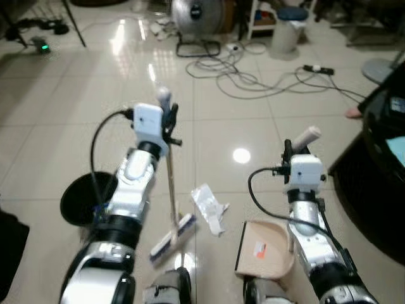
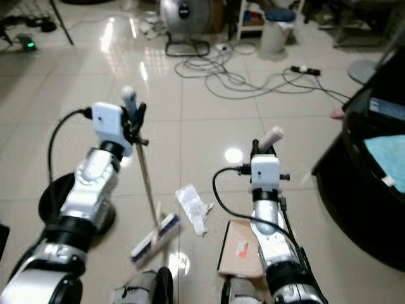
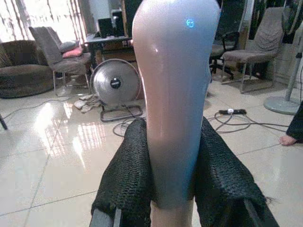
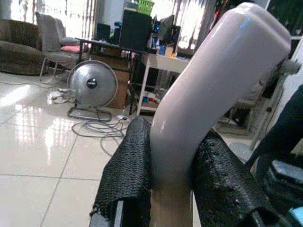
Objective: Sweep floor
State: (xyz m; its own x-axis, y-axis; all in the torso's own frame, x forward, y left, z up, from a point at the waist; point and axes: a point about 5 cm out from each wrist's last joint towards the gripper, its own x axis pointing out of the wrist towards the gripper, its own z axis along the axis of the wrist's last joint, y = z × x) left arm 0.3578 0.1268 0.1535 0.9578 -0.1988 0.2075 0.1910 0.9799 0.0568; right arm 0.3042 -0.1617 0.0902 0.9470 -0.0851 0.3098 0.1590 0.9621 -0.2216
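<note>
Glossy tile everywhere. My left gripper (image 1: 168, 120) has its jaws clamped on the broom (image 1: 171, 209), bristles just beside the crumpled paper (image 1: 209, 207) so I can push it right toward the dustpan (image 1: 266, 250), whose handle my right gripper (image 1: 297, 147) clamps.

Head stereo pair downward; wrist cameras close along handles.

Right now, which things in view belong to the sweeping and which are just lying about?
For the job: broom in left gripper; dustpan, its handle in right gripper; crumpled wrapper; black bin.

Lying about: fan, cables, power strip, white bin.
</note>
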